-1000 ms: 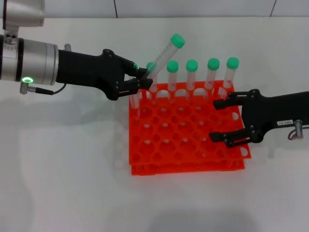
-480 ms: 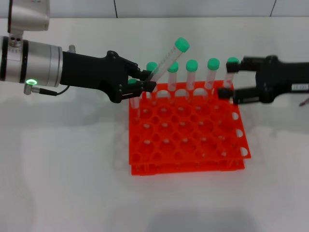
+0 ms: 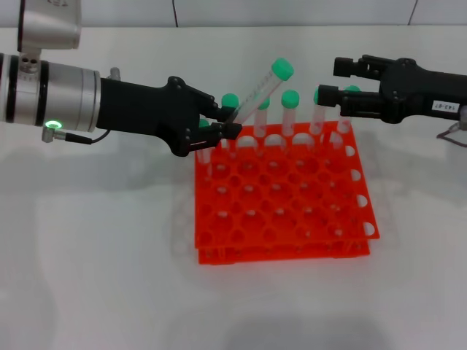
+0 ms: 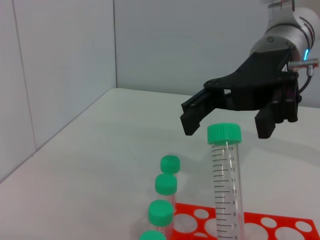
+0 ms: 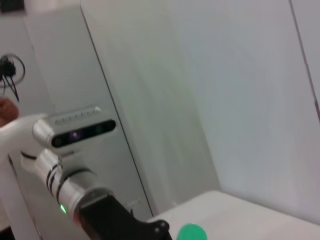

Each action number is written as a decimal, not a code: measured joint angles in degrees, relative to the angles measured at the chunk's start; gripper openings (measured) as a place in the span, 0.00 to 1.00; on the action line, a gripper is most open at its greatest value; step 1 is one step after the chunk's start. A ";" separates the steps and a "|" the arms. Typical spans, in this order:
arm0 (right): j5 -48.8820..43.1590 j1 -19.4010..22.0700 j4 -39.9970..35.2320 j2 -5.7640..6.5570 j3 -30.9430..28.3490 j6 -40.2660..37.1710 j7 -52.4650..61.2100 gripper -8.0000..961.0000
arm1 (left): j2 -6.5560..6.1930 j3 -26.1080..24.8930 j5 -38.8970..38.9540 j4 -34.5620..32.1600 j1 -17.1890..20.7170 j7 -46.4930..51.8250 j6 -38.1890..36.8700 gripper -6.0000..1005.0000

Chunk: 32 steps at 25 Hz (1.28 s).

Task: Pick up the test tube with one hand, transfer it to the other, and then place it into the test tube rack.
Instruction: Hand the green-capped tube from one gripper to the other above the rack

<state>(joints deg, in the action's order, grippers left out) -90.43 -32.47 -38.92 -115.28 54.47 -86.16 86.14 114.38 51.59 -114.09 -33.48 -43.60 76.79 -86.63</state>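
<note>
My left gripper (image 3: 225,125), on the green-ringed wrist, is shut on the lower end of the test tube (image 3: 257,93). It holds the tube slanted above the back left of the orange-red rack (image 3: 219,251), green cap up and to the right. My right gripper (image 3: 334,82), with the white label, is open and hovers over the rack's back right, a little right of the cap. In the left wrist view the tube (image 4: 226,185) stands in front, and the open right gripper (image 4: 227,122) is just behind its cap. The right wrist view shows the cap (image 5: 191,233) and the left gripper (image 5: 125,220).
Several other green-capped tubes (image 3: 290,98) stand in the rack's back row, under and beside both grippers; they also show in the left wrist view (image 4: 165,184). The rack's other rows of holes hold nothing. White table all round, wall behind.
My right gripper has risen from the rack's right side and moved back and left toward the held tube's cap. My left gripper has shifted slightly right with the tube.
</note>
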 joint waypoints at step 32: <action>21.60 -7.71 31.21 -0.90 4.25 -2.73 -27.01 0.83 | 1.38 0.08 0.17 -0.12 -0.61 -0.85 0.11 0.29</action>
<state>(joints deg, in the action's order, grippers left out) -68.83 -40.18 -7.71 -116.18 58.72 -88.89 59.13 115.76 51.67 -113.93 -33.60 -44.20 75.94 -86.52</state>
